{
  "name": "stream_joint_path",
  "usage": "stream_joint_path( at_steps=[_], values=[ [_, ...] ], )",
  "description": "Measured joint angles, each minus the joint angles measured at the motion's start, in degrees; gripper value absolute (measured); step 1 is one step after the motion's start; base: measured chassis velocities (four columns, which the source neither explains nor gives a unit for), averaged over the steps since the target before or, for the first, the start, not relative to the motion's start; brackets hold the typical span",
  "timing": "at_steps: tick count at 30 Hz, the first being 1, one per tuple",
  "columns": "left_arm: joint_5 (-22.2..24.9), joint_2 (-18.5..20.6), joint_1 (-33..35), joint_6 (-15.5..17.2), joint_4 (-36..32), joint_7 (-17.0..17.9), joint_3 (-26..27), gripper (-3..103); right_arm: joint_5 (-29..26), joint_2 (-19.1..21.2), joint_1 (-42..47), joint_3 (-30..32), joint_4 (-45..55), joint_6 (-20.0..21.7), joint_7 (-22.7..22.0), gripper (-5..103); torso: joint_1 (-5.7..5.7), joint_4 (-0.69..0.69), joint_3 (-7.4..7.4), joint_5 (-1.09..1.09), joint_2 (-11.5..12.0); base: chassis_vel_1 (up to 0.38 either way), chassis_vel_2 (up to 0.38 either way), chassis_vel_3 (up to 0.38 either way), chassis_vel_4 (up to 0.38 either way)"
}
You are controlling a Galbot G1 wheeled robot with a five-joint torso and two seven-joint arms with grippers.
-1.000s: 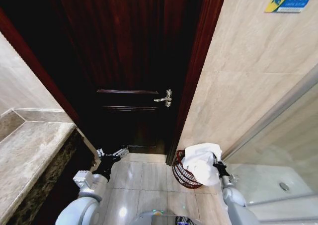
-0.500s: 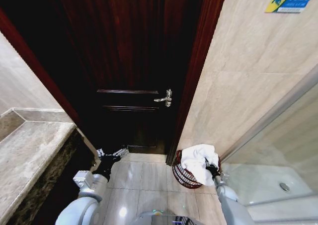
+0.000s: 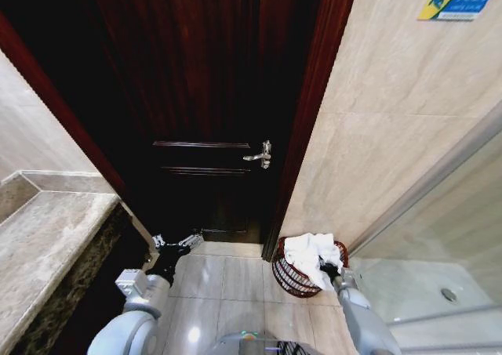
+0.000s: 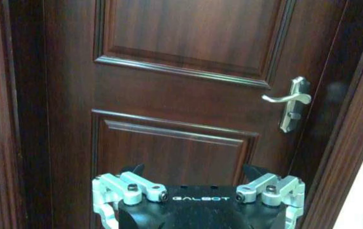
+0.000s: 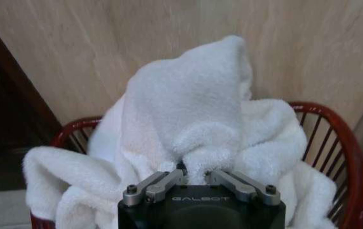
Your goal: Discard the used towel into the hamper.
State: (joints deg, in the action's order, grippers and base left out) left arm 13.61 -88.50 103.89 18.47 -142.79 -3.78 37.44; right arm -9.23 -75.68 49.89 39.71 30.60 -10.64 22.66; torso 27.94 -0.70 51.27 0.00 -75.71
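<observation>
The right gripper (image 5: 194, 177) pinches the towel (image 5: 191, 124), its bunched length apparently peaking upright, inside the hamper (image 5: 334, 143).

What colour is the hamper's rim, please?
Glossy reddish-brown hamper; clearest in the right wrist view.

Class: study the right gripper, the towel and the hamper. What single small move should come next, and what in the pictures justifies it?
Probably open the right gripper. Its fingers are pinched on a fold of the towel, and most of the towel is heaped inside the hamper, with some draped over the rim. Letting go should drop the rest in. The left gripper idles open near the door.
</observation>
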Motion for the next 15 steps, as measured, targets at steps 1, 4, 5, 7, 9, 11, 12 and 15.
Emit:
stream_joint_path(
  at_steps=[1,4,5,7,9,11,12,15],
  values=[
    [0.0,0.0,0.0,0.0,0.0,0.0,0.0,100,0.25,-0.09,-0.74,0.05,-1.08,0.15,0.07,6,0.0,0.0,0.0,0.02,0.0,0.0,0.0,0.0,0.0],
    [0.0,0.0,0.0,0.0,0.0,0.0,0.0,100,1.19,-0.27,-2.49,0.27,-3.37,0.62,0.34,6,0.0,0.0,0.0,0.0,0.0,0.0,0.0,0.0,0.0],
    [0.0,0.0,0.0,0.0,0.0,0.0,0.0,100,1.96,-0.37,-3.27,0.48,-4.4,0.75,0.43,6,0.0,0.0,0.01,-0.01,0.0,0.0,0.0,0.0,0.0],
    [0.0,0.0,0.0,0.0,0.0,0.0,0.0,100,2.94,-0.52,-4.08,0.72,-5.47,0.95,0.45,6,0.0,0.01,0.01,-0.01,0.0,0.0,0.0,0.0,0.0],
    [0.0,0.0,0.0,0.0,0.0,0.0,0.0,100,5.26,-0.98,-6.01,1.17,-7.5,2.58,0.22,6,0.0,0.0,0.01,-0.01,0.0,0.0,0.0,0.0,0.0],
    [0.0,0.0,0.0,0.0,0.0,0.0,0.0,100,5.81,-1.13,-6.42,1.19,-7.81,3.46,-0.05,6,0.0,0.0,0.01,-0.01,0.0,0.0,0.0,0.0,0.0],
    [0.0,0.0,0.0,0.0,0.0,0.0,0.0,100,6.38,-1.26,-6.92,1.23,-8.28,4.2,-0.29,6,0.0,0.0,0.01,-0.01,0.0,0.0,0.0,0.0,0.0],
    [0.0,0.0,0.0,0.0,0.0,0.0,0.0,100,8.5,-1.46,-8.41,1.48,-10.17,5.13,-1.01,6,0.0,0.0,0.01,0.0,0.0,0.0,0.0,0.0,0.0]
  ],
)
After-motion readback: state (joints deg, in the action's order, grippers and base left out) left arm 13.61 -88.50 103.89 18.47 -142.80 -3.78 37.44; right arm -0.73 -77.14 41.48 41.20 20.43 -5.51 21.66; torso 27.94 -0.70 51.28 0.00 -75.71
